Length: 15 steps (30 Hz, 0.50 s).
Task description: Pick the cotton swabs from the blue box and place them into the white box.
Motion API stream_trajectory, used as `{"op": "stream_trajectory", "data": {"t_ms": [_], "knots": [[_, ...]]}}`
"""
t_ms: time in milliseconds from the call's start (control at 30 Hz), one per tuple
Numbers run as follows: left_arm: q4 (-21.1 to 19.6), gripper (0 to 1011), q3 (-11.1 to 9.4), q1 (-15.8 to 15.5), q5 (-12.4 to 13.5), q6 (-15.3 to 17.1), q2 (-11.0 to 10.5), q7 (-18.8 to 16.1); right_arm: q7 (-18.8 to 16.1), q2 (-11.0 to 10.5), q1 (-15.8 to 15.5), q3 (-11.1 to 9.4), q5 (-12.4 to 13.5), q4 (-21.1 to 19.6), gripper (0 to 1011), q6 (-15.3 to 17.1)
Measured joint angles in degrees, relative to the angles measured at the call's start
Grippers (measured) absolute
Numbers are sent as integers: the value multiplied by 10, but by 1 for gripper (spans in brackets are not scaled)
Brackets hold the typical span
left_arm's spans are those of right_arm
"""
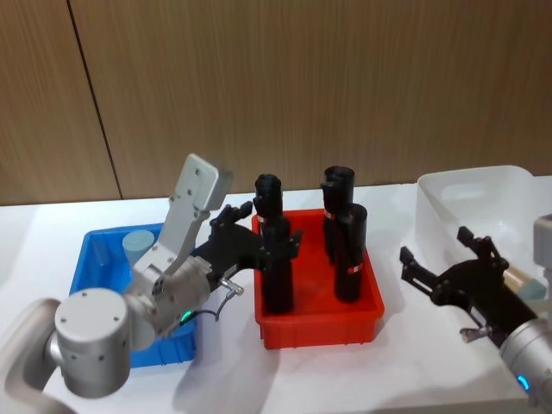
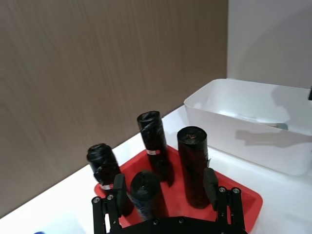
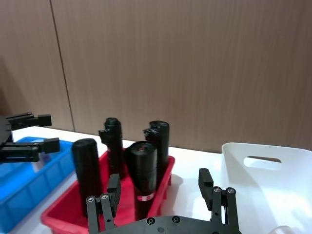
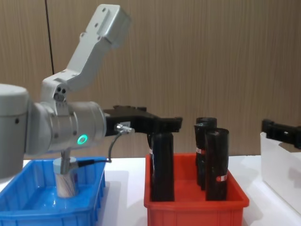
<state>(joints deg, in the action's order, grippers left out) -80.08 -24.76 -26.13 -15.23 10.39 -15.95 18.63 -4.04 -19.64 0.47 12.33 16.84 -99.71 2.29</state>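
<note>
- Small clear cylindrical jar of cotton swabs with a pale blue round lid [image 1: 136,244]: upright inside the shallow bright blue plastic bin [image 1: 86,276], toward its far side, partly hidden behind the left arm, ungripped.
- Second pale cylinder with a bluish end [image 1: 523,283]: lying inside the white, slightly translucent rectangular bin [image 1: 440,216], behind the right pincer; too hidden to identify with certainty.
- Blue bin: at the left of the white counter [image 1: 345,379], just beside the red plastic bin [image 1: 319,326].
- Red bin: between blue bin and white bin, loaded with four tall black bottles [image 1: 278,276], all upright.
- Left pincer [image 1: 269,226]: released, fingers [image 2: 119,187] spread wide; clear of the blue bin, held over the near-left corner of the red bin, just above the top of the nearest black bottle; contact with that bottle not discernible.
- Right pincer [image 1: 435,248]: released, fingers [image 3: 204,178] spread wide, grasping nothing; in the air at the near-left corner of the white bin, pointed toward the red bin.
- Brown wood-panelled wall [image 1: 345,86]: behind the counter.
</note>
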Motion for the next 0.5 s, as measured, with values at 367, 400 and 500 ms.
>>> {"op": "stream_trajectory", "data": {"t_ms": [367, 400, 500], "knots": [[-59, 1003, -6, 56, 17, -43, -27, -80, 3, 3, -13, 6, -4, -15, 1002, -4], [-63, 1003, -6, 60, 18, -46, -29, -86, 3, 3, -13, 6, -4, -15, 1002, -4], [-80, 1003, -8, 76, 23, -58, -36, -109, 3, 3, -13, 6, -4, -15, 1002, -4]]}}
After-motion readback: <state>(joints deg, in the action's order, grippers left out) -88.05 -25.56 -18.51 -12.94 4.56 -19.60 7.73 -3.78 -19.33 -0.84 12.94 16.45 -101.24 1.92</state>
